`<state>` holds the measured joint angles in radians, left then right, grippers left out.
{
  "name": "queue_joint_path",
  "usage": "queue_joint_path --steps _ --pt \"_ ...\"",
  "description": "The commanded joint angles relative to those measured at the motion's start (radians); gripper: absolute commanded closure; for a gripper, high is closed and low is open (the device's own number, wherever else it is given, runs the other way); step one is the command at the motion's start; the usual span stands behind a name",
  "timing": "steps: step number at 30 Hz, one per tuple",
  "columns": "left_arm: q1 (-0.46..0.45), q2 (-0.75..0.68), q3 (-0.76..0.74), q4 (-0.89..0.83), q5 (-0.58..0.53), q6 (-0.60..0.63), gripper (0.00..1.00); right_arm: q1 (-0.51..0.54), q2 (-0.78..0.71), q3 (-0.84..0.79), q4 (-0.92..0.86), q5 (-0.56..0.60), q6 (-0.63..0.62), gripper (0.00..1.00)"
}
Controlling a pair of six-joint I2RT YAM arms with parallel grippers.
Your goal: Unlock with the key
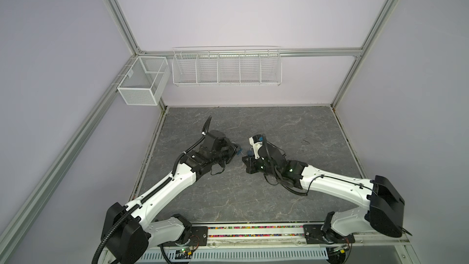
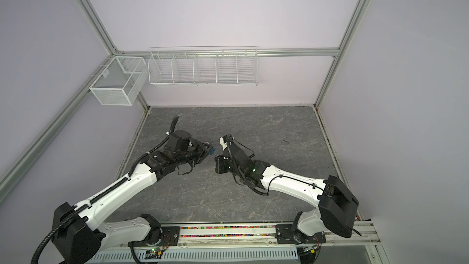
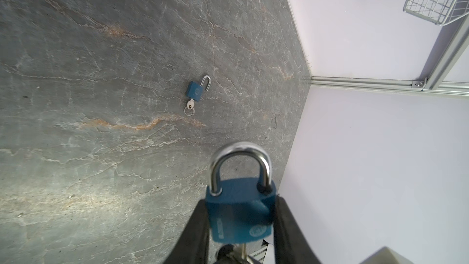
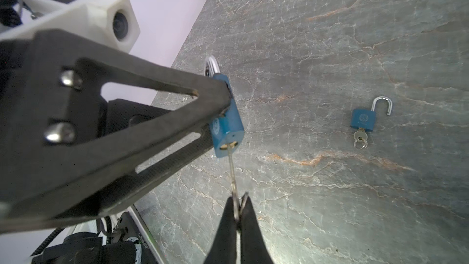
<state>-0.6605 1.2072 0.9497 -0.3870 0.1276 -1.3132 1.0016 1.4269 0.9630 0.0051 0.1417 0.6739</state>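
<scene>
My left gripper [image 3: 241,208] is shut on the body of a blue padlock [image 3: 239,214], held off the table with both legs of its steel shackle [image 3: 241,153] in the body. My right gripper [image 4: 238,200] is shut on the head of a thin silver key [image 4: 232,171]. The key's blade runs into the keyhole in the padlock [image 4: 227,123]. In both top views the two grippers meet tip to tip over the middle of the table, with the padlock [image 1: 239,151] [image 2: 211,151] between them.
A second blue padlock [image 3: 195,92] [image 4: 363,120] lies flat on the grey stone table [image 1: 228,194], its shackle swung open and a ringed key in it. A wire rack [image 1: 225,67] hangs on the back wall and a mesh basket [image 1: 142,82] on the left wall.
</scene>
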Motion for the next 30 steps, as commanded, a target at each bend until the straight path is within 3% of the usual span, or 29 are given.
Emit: queue_joint_path --steps 1,8,15,30 --pt "-0.010 -0.007 -0.003 0.001 0.059 -0.010 1.00 0.008 -0.020 0.009 0.131 0.040 -0.082 0.94" --pt "-0.023 -0.020 0.002 -0.039 0.034 0.010 1.00 0.005 -0.006 0.065 0.027 0.110 -0.083 0.94" --pt "-0.028 0.006 0.000 -0.013 0.074 -0.005 1.00 0.014 -0.007 0.055 0.146 0.057 -0.146 0.94" --pt "-0.044 0.018 -0.007 0.031 0.127 -0.043 1.00 0.006 0.017 0.122 0.137 0.105 -0.221 0.94"
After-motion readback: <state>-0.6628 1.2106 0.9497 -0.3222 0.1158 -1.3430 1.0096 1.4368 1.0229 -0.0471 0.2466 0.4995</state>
